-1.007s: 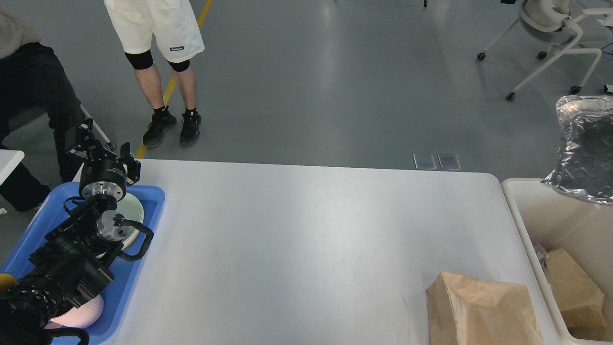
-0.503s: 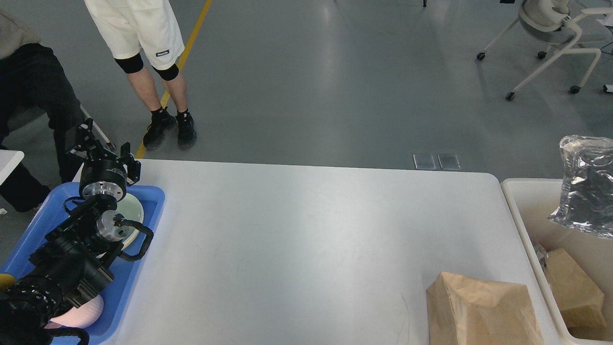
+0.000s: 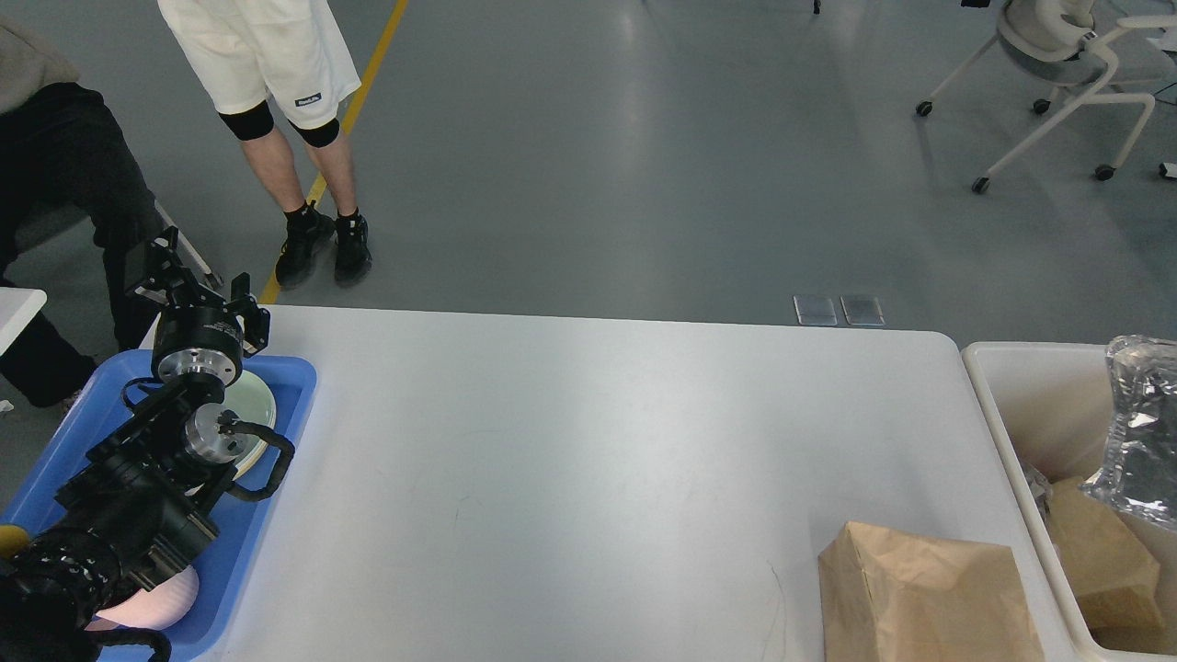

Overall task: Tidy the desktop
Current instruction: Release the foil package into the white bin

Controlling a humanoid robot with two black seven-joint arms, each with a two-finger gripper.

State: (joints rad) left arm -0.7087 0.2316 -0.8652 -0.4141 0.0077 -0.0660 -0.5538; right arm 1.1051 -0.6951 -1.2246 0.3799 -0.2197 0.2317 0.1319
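One brown paper bag (image 3: 929, 598) sits on the desktop (image 3: 598, 460), near the front right corner, just beside the cream bin (image 3: 998, 432). To me it looks like the last thing to put away. The bag looks light and soft, and I think it will crumple if I squeeze hard. Its folded top edge looks like the best place to pinch it, because the flat sides may slip.

Inside the bin I see another brown bag (image 3: 1099, 552), and a shiny silver bag (image 3: 1145, 423) still hangs above the bin.

My left gripper (image 3: 193, 280) hangs above the far end of the blue tray (image 3: 276, 460). Its fingers are spread apart and hold nothing. A pale plate (image 3: 257, 405) lies in the tray under my arm. My right gripper is out of sight.
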